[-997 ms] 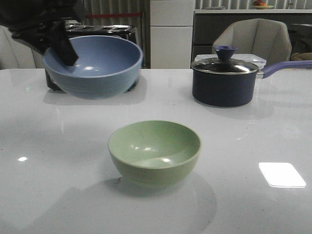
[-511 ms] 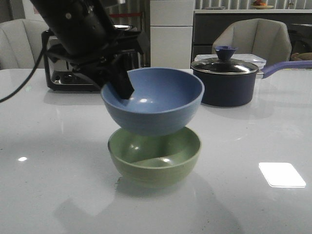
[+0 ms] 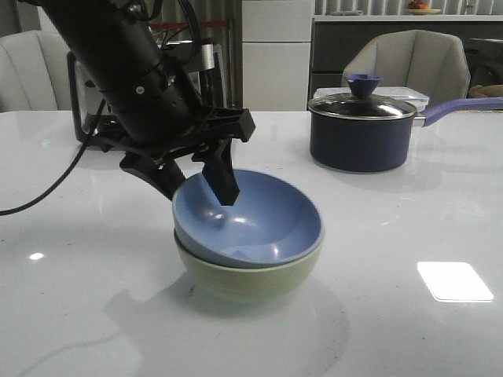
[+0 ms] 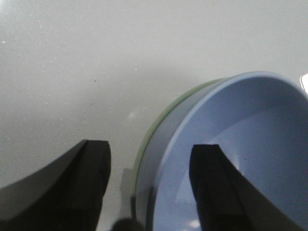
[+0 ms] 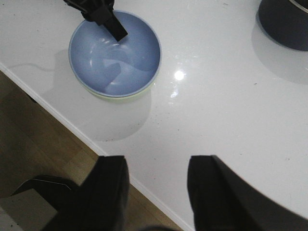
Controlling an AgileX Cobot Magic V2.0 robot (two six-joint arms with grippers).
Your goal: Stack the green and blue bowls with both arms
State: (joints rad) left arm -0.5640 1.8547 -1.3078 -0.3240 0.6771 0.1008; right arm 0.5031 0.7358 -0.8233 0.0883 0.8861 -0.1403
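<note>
The dusty blue bowl [image 3: 259, 224] sits nested inside the pale green bowl [image 3: 244, 279] at the middle of the white table. My left gripper [image 3: 200, 188] is open and straddles the blue bowl's left rim, one finger inside and one outside. In the left wrist view the blue bowl [image 4: 240, 144] rests in the green rim [image 4: 149, 139], with a gap between the outer finger [image 4: 91, 178] and the bowls; the gripper [image 4: 150, 159] stands wide. My right gripper [image 5: 156, 168] is open and empty, high over the table's front edge, looking down on the blue bowl [image 5: 120, 57] and a sliver of the green bowl [image 5: 115, 97].
A dark navy lidded saucepan [image 3: 361, 129] with a long handle stands at the back right; it also shows in the right wrist view [image 5: 286, 21]. The table's front edge [image 5: 62, 120] runs close to the stacked bowls. A black cable [image 3: 39, 200] trails on the left.
My left arm has lowered the blue bowl from above the green bowl down into it. Its fingers now stand apart around the rim.
</note>
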